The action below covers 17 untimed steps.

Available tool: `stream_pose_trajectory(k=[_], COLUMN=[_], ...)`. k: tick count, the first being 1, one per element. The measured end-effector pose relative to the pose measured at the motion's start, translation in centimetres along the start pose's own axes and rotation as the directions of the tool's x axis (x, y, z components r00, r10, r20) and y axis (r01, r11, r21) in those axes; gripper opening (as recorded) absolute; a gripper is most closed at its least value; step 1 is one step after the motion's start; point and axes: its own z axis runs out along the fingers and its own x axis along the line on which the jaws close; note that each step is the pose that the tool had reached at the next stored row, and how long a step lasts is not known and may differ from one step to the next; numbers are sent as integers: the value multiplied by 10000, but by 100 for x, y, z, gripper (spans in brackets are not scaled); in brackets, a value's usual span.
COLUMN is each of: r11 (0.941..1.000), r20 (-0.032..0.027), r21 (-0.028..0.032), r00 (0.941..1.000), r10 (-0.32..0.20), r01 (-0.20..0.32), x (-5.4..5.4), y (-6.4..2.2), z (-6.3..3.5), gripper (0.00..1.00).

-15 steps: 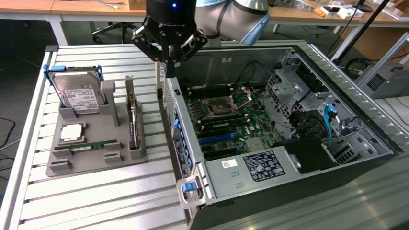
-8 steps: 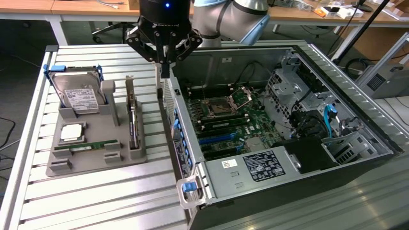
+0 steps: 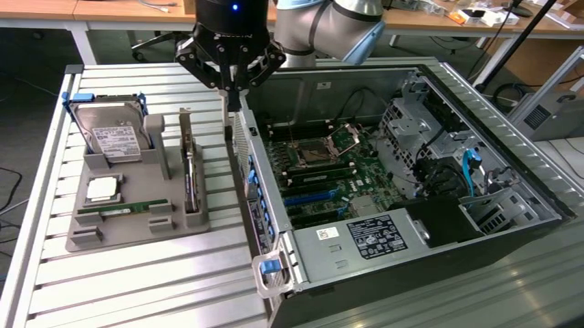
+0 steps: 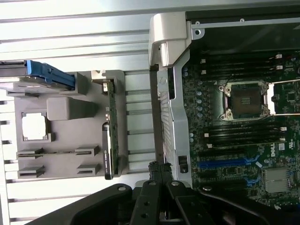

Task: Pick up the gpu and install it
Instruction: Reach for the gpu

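Exterior view: my gripper [image 3: 234,99], clenched on nothing, hangs over the open computer case's [image 3: 248,150] wall. The gpu [image 3: 189,167] stands on edge in the gray tray [image 3: 123,232], likely so that its top edge can be pinched.

Wrist view: the gpu [image 4: 108,136] sits upright in its slot, near my closed gripper [image 4: 159,169].

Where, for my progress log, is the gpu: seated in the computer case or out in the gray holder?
Out: the gpu stands on edge in the gray holder, outside the computer case.
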Motion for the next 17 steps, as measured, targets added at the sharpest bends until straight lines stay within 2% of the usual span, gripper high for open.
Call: stream_pose_trajectory(k=[17], r11=[10000], r20=[0], r21=[0], r00=[10000], r10=[0], r01=[0], x=[112], y=[-8], z=[-3], gripper=[11])
